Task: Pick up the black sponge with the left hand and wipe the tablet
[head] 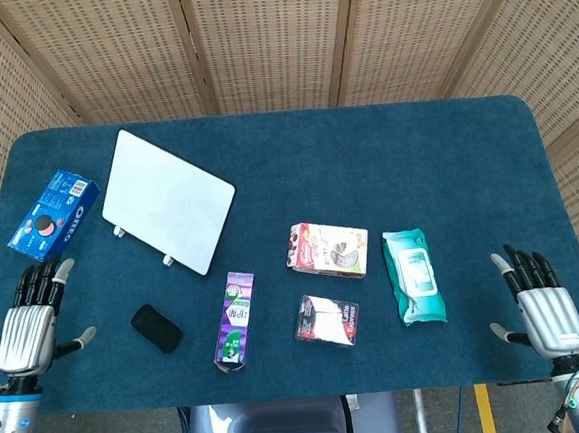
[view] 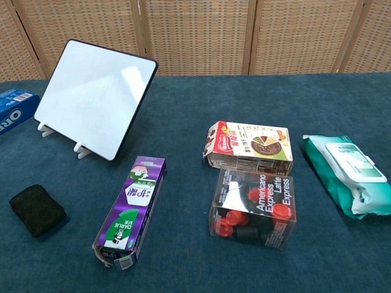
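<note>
The black sponge [head: 157, 327] [view: 37, 210] lies flat on the blue table at the front left. Behind it the white tablet [head: 167, 200] [view: 95, 98] leans back on a small stand. My left hand [head: 30, 325] hovers at the table's left front corner, left of the sponge and apart from it, fingers straight and spread, holding nothing. My right hand [head: 541, 307] is at the right front corner, also spread and empty. Neither hand shows in the chest view.
A blue Oreo box [head: 53, 213] lies left of the tablet. A purple toothpaste box [head: 234, 319] lies just right of the sponge. Further right are a snack box [head: 327, 250], a clear Americano capsule box [head: 327, 320] and a green wipes pack [head: 412, 274].
</note>
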Robot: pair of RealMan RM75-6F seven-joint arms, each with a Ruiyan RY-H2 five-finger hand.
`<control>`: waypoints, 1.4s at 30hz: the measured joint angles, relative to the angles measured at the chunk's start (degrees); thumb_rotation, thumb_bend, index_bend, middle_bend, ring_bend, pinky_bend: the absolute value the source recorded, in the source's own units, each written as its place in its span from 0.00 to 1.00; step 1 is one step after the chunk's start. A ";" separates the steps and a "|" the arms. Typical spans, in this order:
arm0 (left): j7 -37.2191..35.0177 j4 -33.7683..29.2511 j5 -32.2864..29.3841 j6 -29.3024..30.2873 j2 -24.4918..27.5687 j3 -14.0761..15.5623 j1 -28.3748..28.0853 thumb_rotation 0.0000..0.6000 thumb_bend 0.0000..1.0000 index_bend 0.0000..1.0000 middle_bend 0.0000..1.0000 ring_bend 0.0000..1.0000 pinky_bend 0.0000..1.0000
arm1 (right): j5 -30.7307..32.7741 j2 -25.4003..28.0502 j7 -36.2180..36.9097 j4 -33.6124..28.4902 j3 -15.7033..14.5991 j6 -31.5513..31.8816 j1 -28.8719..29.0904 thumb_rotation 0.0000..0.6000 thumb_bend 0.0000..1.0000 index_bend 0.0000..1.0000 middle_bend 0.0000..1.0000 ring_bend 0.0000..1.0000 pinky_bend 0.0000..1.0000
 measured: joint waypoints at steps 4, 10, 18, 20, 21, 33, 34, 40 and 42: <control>-0.01 -0.19 -0.01 -1.11 -0.13 0.34 -0.35 1.00 0.10 0.20 0.00 0.00 0.00 | 0.32 0.12 0.39 0.04 0.20 0.06 -0.04 1.00 0.05 0.02 0.00 0.00 0.00; 0.29 -0.52 -0.54 -5.00 0.13 1.12 -1.59 1.00 0.11 0.21 0.00 0.00 0.00 | 0.22 0.33 0.84 -0.02 0.27 0.25 -0.09 1.00 0.05 0.02 0.00 0.00 0.00; -0.11 -2.07 -2.01 -13.33 2.16 2.24 -4.82 1.00 0.14 0.28 0.00 0.00 0.00 | 0.28 0.30 0.88 0.08 0.25 0.02 -0.02 1.00 0.05 0.02 0.00 0.00 0.00; 0.41 -2.45 -2.70 -15.42 2.72 2.30 -5.90 1.00 0.15 0.28 0.00 0.00 0.00 | 0.26 0.34 1.08 0.08 0.27 -0.02 0.01 1.00 0.05 0.03 0.00 0.00 0.00; 0.71 -2.63 -3.01 -16.22 2.91 2.32 -6.36 1.00 0.15 0.28 0.00 0.00 0.00 | 0.28 0.36 1.09 0.14 0.30 -0.01 0.03 1.00 0.05 0.02 0.00 0.00 0.00; 6.28 -1.91 -6.09 -22.65 2.28 2.67 -10.30 1.00 0.16 0.28 0.00 0.00 0.00 | 0.87 0.25 1.46 0.48 0.59 -0.10 0.02 1.00 0.04 0.02 0.00 0.00 0.00; 6.90 -1.65 -6.14 -22.78 2.11 2.67 -10.50 1.00 0.16 0.28 0.00 0.00 0.00 | 0.91 0.21 1.43 0.51 0.61 -0.11 0.04 1.00 0.04 0.02 0.00 0.00 0.00; 11.42 0.71 -4.68 -22.56 0.45 3.07 -11.60 1.00 0.16 0.29 0.00 0.00 0.00 | 1.14 -0.01 1.29 0.69 0.74 -0.11 0.05 1.00 0.04 0.02 0.00 0.00 0.00; 12.42 2.07 -3.71 -21.87 -0.41 3.30 -11.74 1.00 0.16 0.29 0.00 0.00 0.00 | 1.17 -0.04 1.27 0.73 0.77 -0.09 0.05 1.00 0.04 0.03 0.00 0.00 0.00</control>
